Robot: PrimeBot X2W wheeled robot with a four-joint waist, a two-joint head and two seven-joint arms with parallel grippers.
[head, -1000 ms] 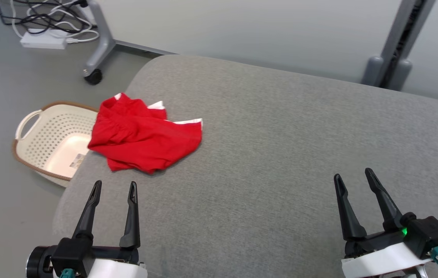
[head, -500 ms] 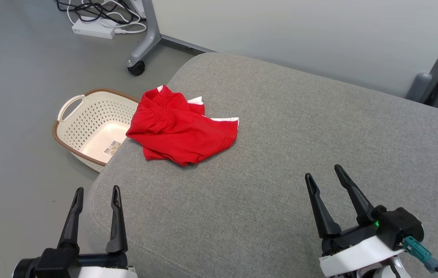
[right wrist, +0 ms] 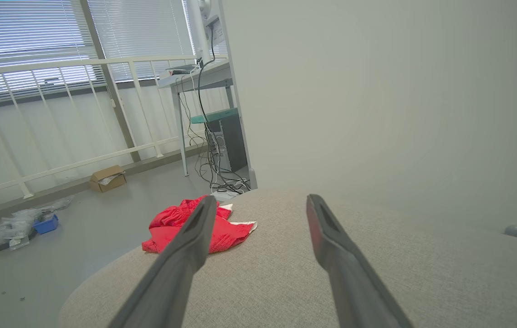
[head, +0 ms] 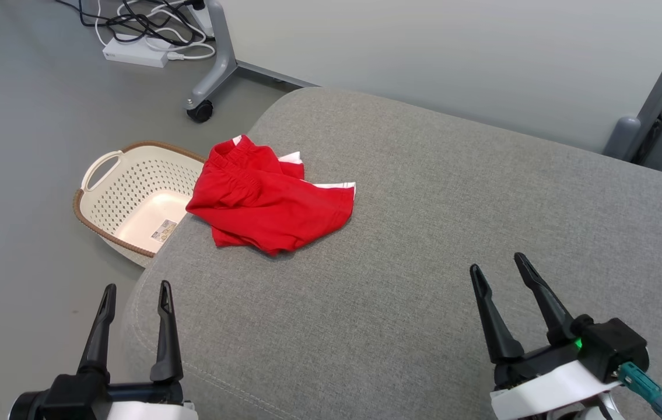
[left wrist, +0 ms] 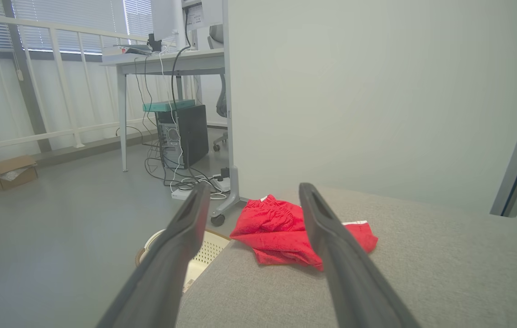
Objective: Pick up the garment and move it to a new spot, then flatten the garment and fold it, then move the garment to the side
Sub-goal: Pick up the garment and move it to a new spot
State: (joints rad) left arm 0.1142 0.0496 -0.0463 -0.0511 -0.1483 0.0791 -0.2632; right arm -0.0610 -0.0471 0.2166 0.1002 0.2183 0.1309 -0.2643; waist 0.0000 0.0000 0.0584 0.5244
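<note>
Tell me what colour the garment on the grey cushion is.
Red, with white trim at its edges; the garment shows best in the head view.

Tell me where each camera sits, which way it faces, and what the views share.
Head view: on the head, looking down at the grey cushion, red shorts and cream basket; open left gripper and right gripper at bottom.
Left wrist view: on the left wrist, along its fingers toward shorts and basket.
Right wrist view: on the right wrist, along its fingers toward the shorts.
Shared: all show the shorts on the cushion.
</note>
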